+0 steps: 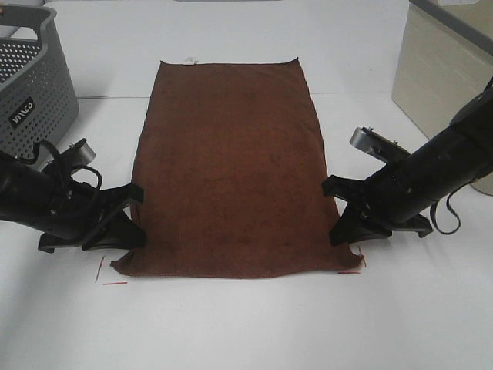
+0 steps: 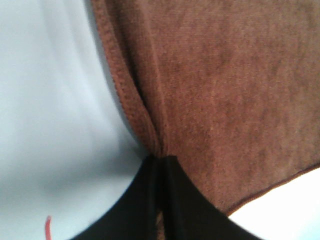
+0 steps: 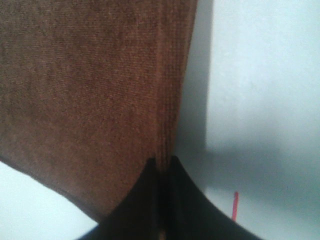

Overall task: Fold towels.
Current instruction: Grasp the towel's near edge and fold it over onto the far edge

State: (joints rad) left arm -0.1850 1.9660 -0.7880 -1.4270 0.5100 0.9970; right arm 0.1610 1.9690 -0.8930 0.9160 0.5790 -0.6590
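Towel flat on tabletop. Your left pincer and right pincer each grasp a long edge. Likely the first fold: lift both evenly, carry toward the far edge.

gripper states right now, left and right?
Left gripper: closed, pinching the towel at its side edge.
Right gripper: closed, pinching the towel at the opposite side edge.
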